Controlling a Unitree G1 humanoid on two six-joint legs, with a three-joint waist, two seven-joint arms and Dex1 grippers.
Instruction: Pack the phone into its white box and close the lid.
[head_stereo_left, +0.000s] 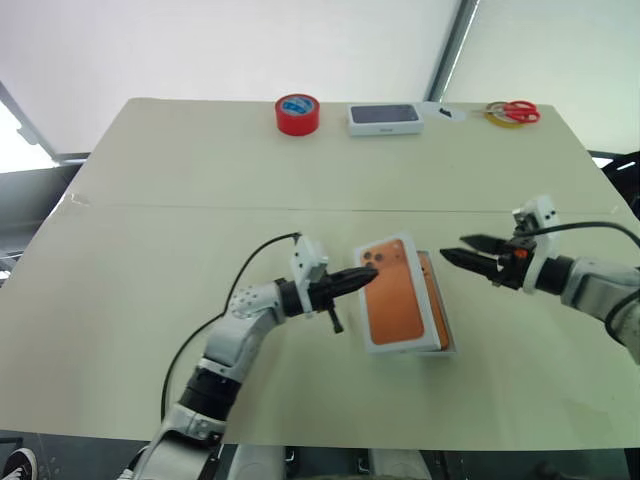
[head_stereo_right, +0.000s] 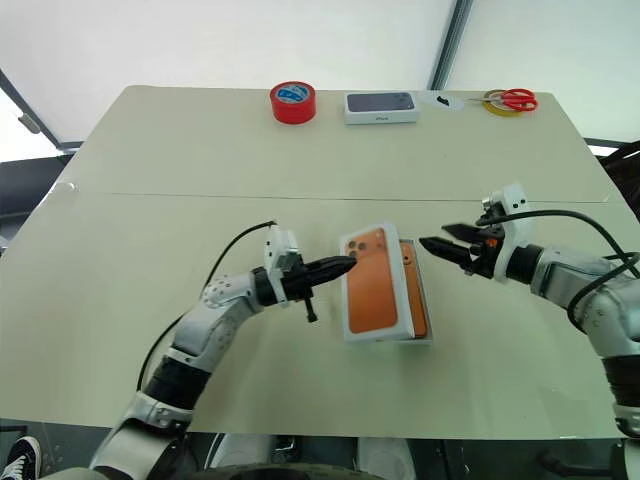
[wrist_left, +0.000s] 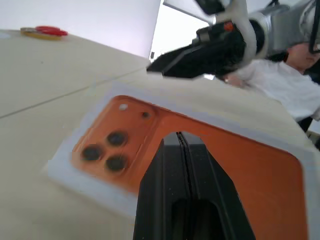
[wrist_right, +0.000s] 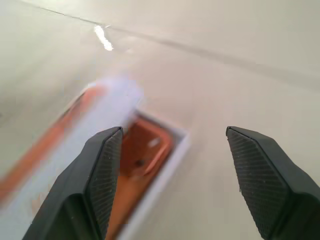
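The lid (head_stereo_left: 395, 297), white with an orange phone picture facing up, lies askew and tilted over the white box (head_stereo_left: 449, 338) in the middle of the table. Along the lid's right side a strip of the orange phone (head_stereo_left: 433, 296) shows inside the box; the right wrist view shows the phone (wrist_right: 146, 148) beside the raised lid (wrist_right: 107, 102). My left gripper (head_stereo_left: 373, 274) is shut, its tips at the lid's left edge by the printed lenses (wrist_left: 106, 151). My right gripper (head_stereo_left: 453, 249) hovers open just right of the lid, holding nothing.
Along the far edge stand a red tape roll (head_stereo_left: 297, 113), a closed white box with a dark top (head_stereo_left: 384, 118), a small dark item (head_stereo_left: 446, 113), and red-handled scissors (head_stereo_left: 520, 110) on a yellow tape ring (head_stereo_left: 497, 115). A seam (head_stereo_left: 200, 207) crosses the table.
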